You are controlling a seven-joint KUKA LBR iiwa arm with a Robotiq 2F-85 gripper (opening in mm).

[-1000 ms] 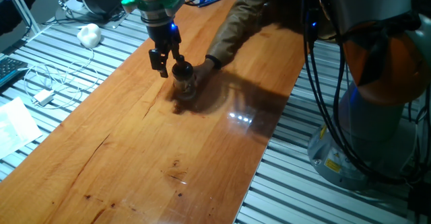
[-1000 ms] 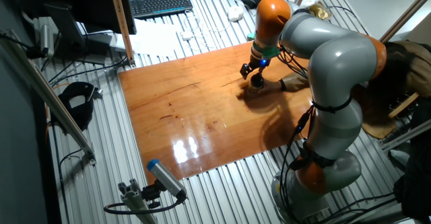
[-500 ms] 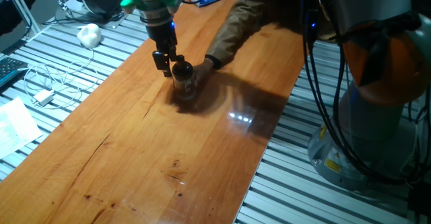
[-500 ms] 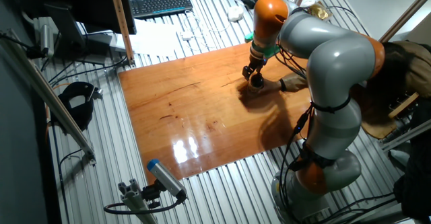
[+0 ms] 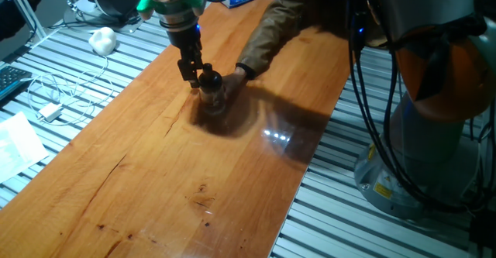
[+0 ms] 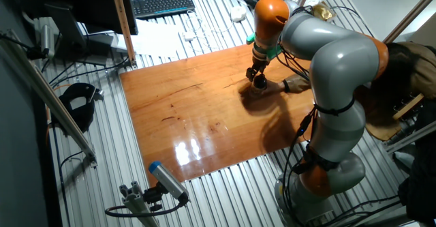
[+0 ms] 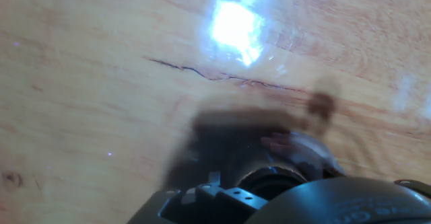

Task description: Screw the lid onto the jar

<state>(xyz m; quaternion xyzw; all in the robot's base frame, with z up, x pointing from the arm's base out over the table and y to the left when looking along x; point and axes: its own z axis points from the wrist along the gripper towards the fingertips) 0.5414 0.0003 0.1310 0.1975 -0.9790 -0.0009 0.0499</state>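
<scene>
The small clear jar (image 5: 213,101) stands on the wooden table (image 5: 155,173), and a person's hand (image 5: 239,73) steadies it from the right. The glossy black lid (image 5: 209,80) sits on top of the jar. My gripper (image 5: 194,72) comes straight down from above, its black fingers close against the lid's left side. In the other fixed view my gripper (image 6: 256,74) is right over the jar (image 6: 259,84). In the blurred hand view my gripper's dark body (image 7: 337,200) fills the bottom edge, with the person's fingers (image 7: 300,150) behind it.
A white lumpy ball (image 5: 102,39) and a white cable with a plug (image 5: 50,111) lie on the slatted bench left of the table. The person's sleeve (image 5: 279,25) reaches in from the far side. A keyboard (image 6: 162,3) lies at the back.
My gripper has turned about its vertical axis over the lid, so the two fingers that stood spread apart now line up. The jar and the person's hand have stayed in place.
</scene>
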